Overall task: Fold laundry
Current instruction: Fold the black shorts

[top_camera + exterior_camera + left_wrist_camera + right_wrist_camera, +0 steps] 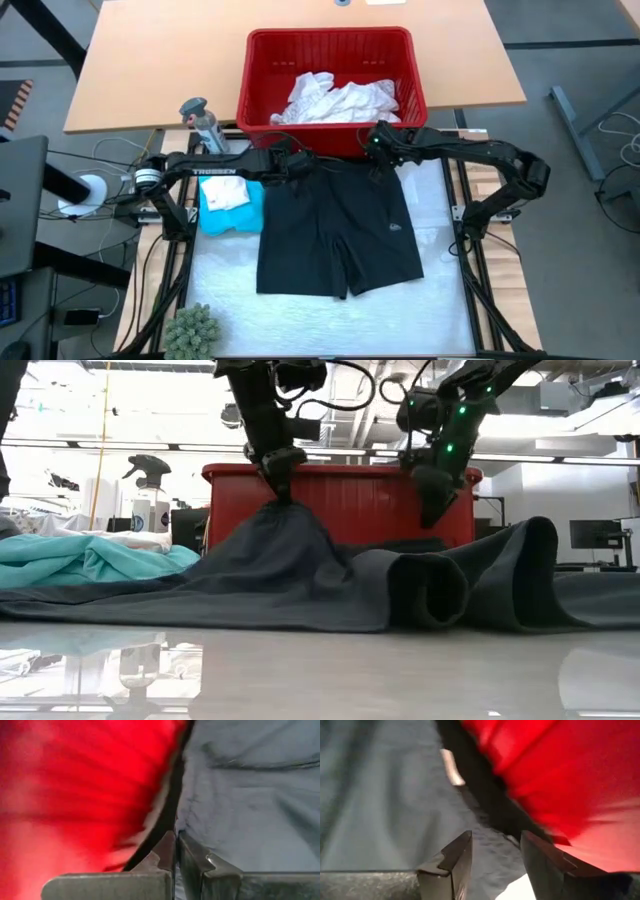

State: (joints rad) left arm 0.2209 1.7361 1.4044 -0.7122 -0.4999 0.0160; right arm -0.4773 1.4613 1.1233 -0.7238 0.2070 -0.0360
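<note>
The black shorts [335,225] lie spread on the white table top, with the waist toward the red basket [330,34] and the legs toward the near edge. My left gripper [281,490] is shut on cloth at the waist's left part. My right gripper [432,510] hangs open just above the waist's right part with nothing between its fingers [460,860]. A teal garment [235,215] with a white piece [225,195] on top lies left of the shorts. White garments [340,100] lie inside the basket. My left gripper pinches the shorts' far edge near its left end [283,512] between its two shut fingers [167,850], coming slanting down from above. The cloth rises to a peak under the fingertips. The rest of the shorts stays on the table.
The red basket's wall [350,500] stands right behind both grippers. A spray bottle [203,122] stands at the far left beside the basket. A small green fuzzy plant [192,330] sits at the near left corner. White table top shows bare on the right [440,290].
</note>
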